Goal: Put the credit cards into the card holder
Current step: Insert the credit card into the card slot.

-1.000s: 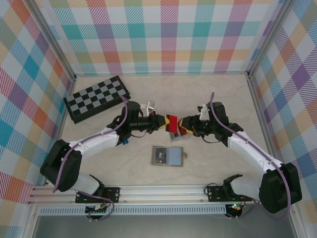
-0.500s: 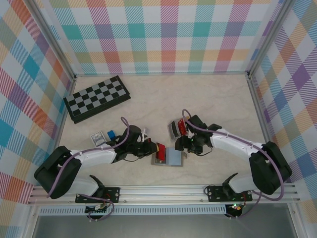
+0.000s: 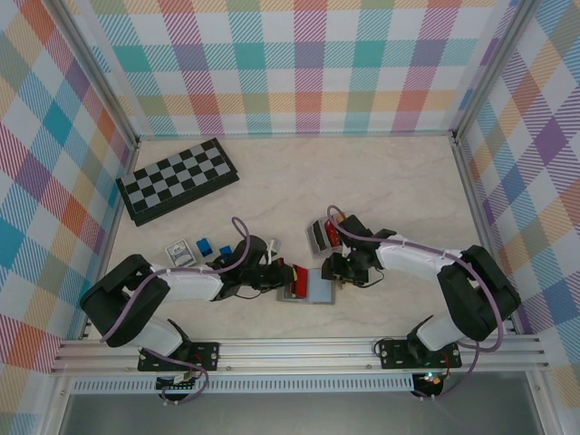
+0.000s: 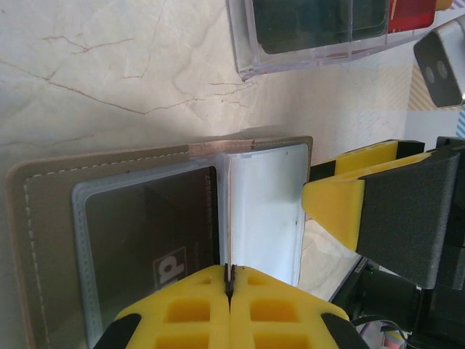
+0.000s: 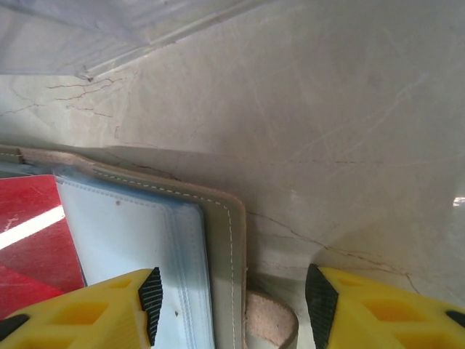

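So my left pincer (image 4: 229, 283) is pressed tight on a red card (image 5: 29, 240), which is just a thin edge-on sliver from my wrist. The card holder (image 4: 43, 240) lies open flat on the counter (image 4: 109, 73) right ahead of it. It has a tan-grey stitched cover and clear sleeves, with a dark card (image 4: 160, 218) in one half and pale blue in the other. My right pincer (image 5: 232, 291) is spread, straddling the holder's opposite edge.

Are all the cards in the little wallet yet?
Not yet. The card holder lies open, and one pocket seems to hold a dark card already. The left gripper pinches a red card on edge above it; the right gripper, open, straddles its edge. More cards wait in the clear case.
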Robot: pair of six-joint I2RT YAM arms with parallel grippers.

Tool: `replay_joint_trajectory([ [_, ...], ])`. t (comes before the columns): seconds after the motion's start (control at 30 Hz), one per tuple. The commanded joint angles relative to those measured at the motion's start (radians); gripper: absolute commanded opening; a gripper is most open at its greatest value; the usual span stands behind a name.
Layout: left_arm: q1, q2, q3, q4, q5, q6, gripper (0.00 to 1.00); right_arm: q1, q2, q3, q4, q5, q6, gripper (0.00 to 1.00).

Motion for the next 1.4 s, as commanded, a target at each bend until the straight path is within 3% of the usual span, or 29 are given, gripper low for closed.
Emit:
replay_joint_trajectory([
  [0.0, -0.021, 0.023, -0.007, 0.057, -0.009, -0.008, 0.0, 0.005, 0.02, -0.024, 0.034, -0.027, 0.002, 0.54],
  [0.53, -0.067, 0.122, 0.007, 0.106, -0.018, -0.026, 0.0, 0.012, 0.037, -0.058, 0.085, -0.044, 0.024, 0.3],
  [0.97, -0.077, 0.104, 0.015, 0.034, 0.035, -0.006, 0.0, 0.013, 0.036, -0.07, 0.096, -0.044, 0.028, 0.29],
  [1.37, -0.128, 0.178, 0.122, -0.004, -0.015, -0.008, 0.11, 0.013, 0.027, -0.096, 0.132, -0.059, 0.057, 0.29],
])
